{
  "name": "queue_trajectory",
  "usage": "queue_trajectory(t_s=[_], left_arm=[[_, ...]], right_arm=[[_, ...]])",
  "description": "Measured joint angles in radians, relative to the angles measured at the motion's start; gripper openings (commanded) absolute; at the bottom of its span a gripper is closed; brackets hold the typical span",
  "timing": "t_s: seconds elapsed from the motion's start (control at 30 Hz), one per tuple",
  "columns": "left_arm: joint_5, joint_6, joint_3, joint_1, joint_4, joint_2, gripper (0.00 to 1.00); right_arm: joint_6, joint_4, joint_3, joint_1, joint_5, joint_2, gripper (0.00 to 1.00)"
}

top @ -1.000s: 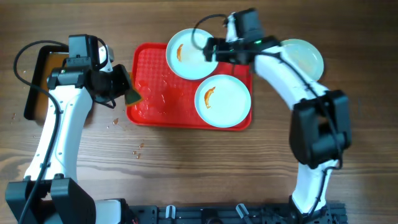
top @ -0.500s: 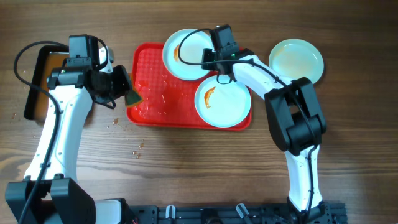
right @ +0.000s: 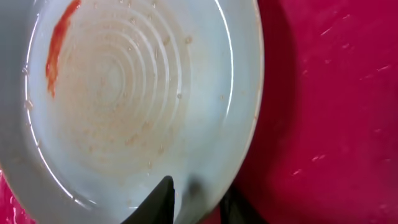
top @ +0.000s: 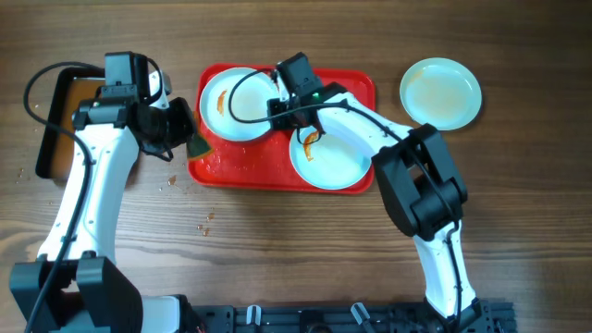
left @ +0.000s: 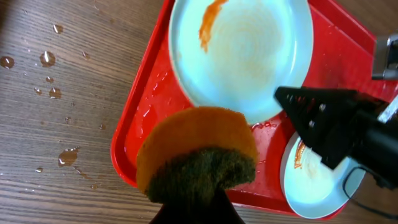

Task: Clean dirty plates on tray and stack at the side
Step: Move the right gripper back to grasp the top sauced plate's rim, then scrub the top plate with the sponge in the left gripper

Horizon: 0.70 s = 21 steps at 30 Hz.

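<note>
Mint plate (right: 137, 93) on tray (right: 323, 124), rim in right hand (right: 199, 199)

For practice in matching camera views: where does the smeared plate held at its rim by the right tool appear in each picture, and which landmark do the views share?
Overhead: the plate sits at the upper left of the tray.
Left wrist: the plate is top centre, above the sponge.
Right wrist: the plate fills most of the frame, the right tool at its lower rim.
Shared landmark: the orange smear by its rim.
</note>
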Motion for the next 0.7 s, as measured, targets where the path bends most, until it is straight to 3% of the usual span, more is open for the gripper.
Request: queue_trajectory(t_s=[0.13, 0.23, 0.37, 0.53, 0.7], left_arm=[[0.000, 0.000, -0.003, 0.000, 0.002, 0.018, 0.04], [0.000, 0.000, -0.003, 0.000, 0.010, 0.023, 0.04], [0.000, 0.000, -0.003, 0.000, 0.018, 0.025, 0.04], [0.000, 0.000, -0.003, 0.000, 0.018, 0.025, 0.04], [0.000, 0.000, -0.005, 0.000, 0.021, 0.026, 0.04]], right_arm=[[-0.043, -0.139, 0.027, 0.018, -0.016, -0.001, 0.16], [-0.052, -0.219, 0.034, 0.018, -0.044, -0.005, 0.24], [-0.105, -0.284, 0.038, 0.023, -0.091, -0.011, 0.28], [-0.116, -0.221, 0.034, 0.024, -0.098, -0.014, 0.38], [-0.155, -0.124, 0.030, 0.024, 0.009, -0.014, 0.37]])
